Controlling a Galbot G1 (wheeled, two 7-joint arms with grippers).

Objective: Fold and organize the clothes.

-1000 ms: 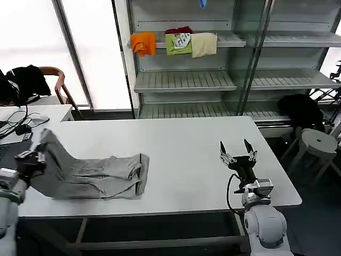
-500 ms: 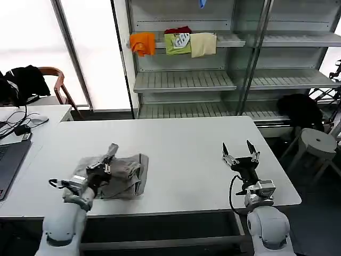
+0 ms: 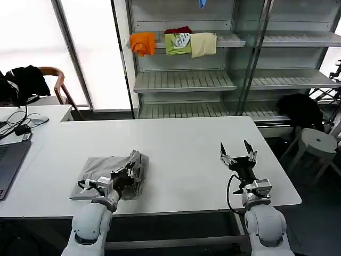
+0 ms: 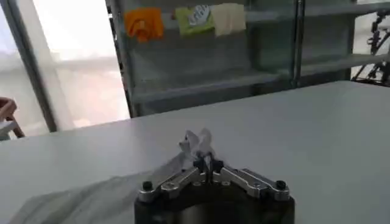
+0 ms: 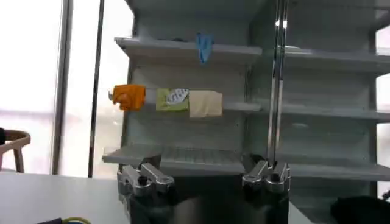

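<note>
Folded grey shirt (image 3: 106,169) on table

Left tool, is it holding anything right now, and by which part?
Yes. The left tool is shut on the grey shirt, pinching a bunched fold of cloth at its right edge. The right tool hovers open, holding nothing.

white rectangular table (image 3: 186,138) | grey metal shelving rack (image 3: 184,80) behind it | orange (image 3: 143,42), green (image 3: 179,42), cream (image 3: 204,44) folded garments side by side on upper shelf | black garment (image 3: 21,80) on wooden chair (image 3: 58,80) | round grey stool (image 3: 318,142) | dark laptop (image 3: 9,160)
</note>
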